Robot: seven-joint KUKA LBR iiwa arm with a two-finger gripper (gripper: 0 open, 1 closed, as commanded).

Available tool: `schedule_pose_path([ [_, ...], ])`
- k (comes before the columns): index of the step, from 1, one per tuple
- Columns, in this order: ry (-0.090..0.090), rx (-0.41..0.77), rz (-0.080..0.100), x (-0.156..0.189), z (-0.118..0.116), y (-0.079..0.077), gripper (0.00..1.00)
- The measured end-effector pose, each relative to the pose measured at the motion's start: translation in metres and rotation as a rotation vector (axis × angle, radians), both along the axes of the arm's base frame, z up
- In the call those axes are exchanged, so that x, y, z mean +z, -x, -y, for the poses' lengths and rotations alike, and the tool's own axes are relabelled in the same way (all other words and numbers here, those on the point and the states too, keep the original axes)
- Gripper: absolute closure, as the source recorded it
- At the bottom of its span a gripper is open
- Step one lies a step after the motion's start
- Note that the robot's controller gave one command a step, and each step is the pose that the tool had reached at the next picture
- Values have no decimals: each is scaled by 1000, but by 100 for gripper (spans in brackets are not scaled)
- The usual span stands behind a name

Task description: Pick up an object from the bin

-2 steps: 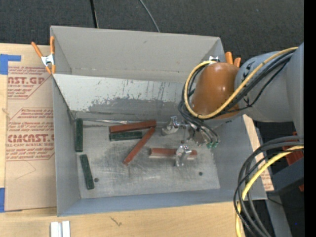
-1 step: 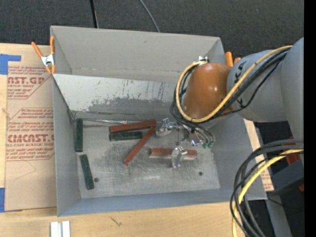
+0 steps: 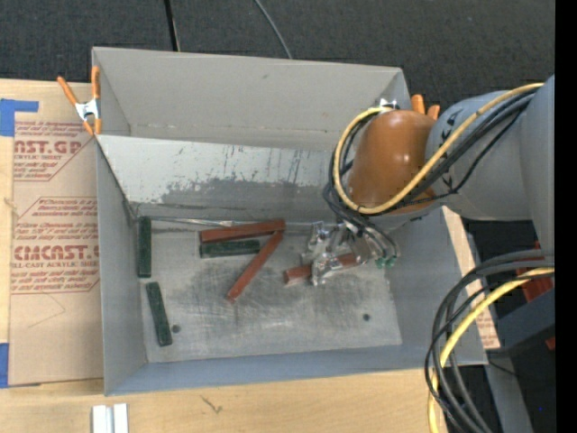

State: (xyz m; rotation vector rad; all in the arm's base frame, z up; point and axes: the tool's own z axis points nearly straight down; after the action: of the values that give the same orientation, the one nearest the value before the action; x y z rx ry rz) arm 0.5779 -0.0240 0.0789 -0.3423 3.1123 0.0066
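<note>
My gripper hangs low over the right part of the bin floor, under the arm's orange cover. A short brown-red block lies at its fingertips, touching or just beside them; whether the fingers are round it I cannot tell. To the left lies a long brown-red bar, slanted, and above that a second brown-red bar with a dark green bar alongside it.
Two more dark green bars lie by the bin's left wall, one upright and one lower down. The arm and its yellow-black cables cover the bin's right rear corner. Bare floor spreads along the front.
</note>
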Motion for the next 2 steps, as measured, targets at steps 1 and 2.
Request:
schedule_pose_path([
  [1, 0, 0, 0, 0, 0, 0, 100],
  [2, 0, 0, -1, 1, 0, 0, 100],
])
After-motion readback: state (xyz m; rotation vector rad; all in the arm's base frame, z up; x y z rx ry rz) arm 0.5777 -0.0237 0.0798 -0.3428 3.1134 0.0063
